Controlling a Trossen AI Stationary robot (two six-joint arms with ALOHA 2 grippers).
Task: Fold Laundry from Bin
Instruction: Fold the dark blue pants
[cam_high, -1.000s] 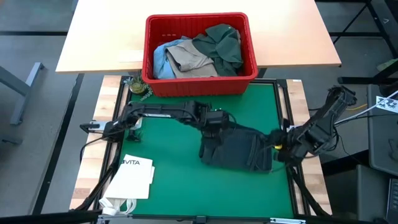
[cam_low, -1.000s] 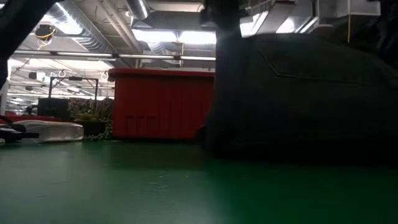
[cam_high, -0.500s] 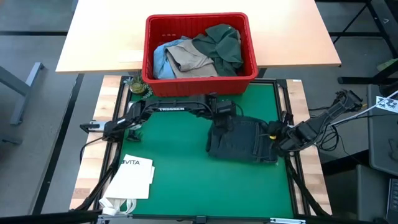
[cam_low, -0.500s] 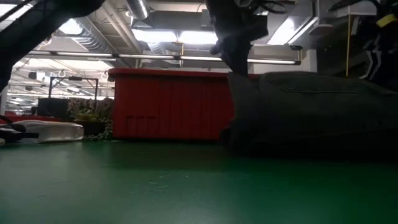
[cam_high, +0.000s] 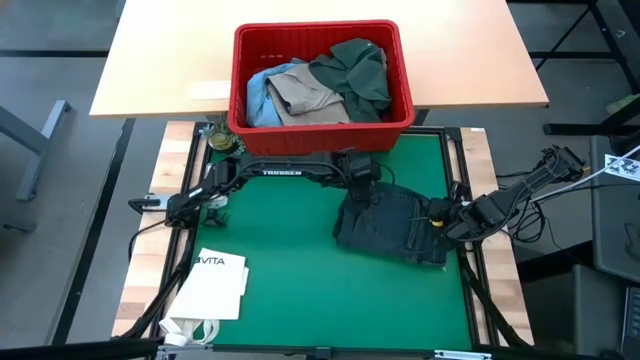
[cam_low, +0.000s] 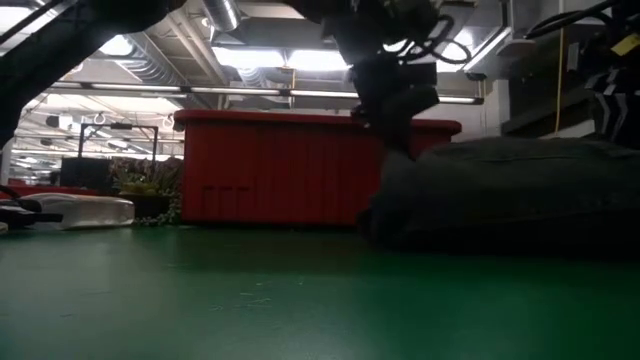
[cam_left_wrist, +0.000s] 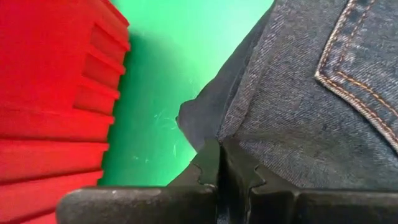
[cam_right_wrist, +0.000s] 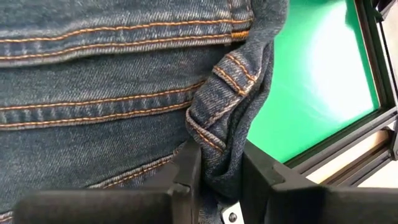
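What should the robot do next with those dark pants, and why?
Probably pull the two grippers gently apart to flatten them. The left gripper and right gripper each pinch an edge of the dark trousers, which lie bunched on the green mat.

jeans: dark blue jeans (cam_high: 390, 226) lie bunched on the green mat, right side.
bin: red bin (cam_high: 322, 87) holds green, tan and light blue clothes (cam_high: 320, 80).

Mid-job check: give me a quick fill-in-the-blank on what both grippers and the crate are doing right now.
Both grippers are shut on the dark ____ trousers.
The left gripper pinches the edge nearest the ____ bin.
The right gripper grips a seam near the mat's ____ edge.
The trousers lie on the ____ mat.

Missing words: denim; red; right; green
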